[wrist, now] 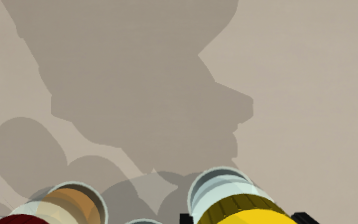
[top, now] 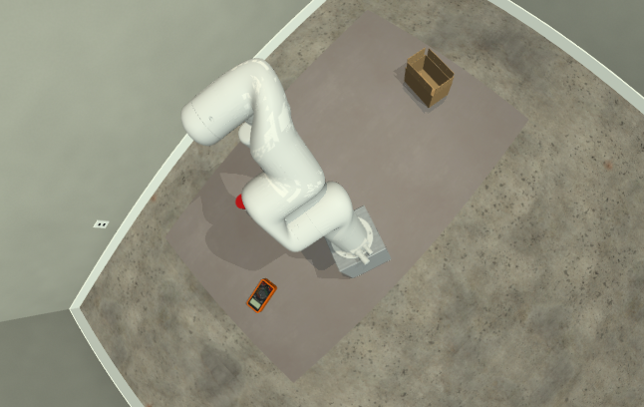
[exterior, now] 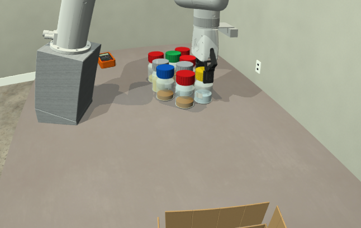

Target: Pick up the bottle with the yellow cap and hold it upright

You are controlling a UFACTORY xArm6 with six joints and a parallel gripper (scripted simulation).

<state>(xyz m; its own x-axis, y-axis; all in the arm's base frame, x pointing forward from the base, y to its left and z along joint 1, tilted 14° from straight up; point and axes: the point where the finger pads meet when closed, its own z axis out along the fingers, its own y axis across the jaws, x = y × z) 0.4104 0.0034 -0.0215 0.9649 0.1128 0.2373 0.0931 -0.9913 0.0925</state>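
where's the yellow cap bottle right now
In the exterior view the yellow-capped bottle stands on the table at the right edge of the bottle cluster, beside a red-capped bottle, with the pincer shut on its cap.

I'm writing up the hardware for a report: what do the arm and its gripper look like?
The arm is glossy white with thick rounded links and a pale grey ribbed band at the wrist. It stands on a grey block pedestal. The gripper has a white body with a faint grey logo and black jaws. No cables show.
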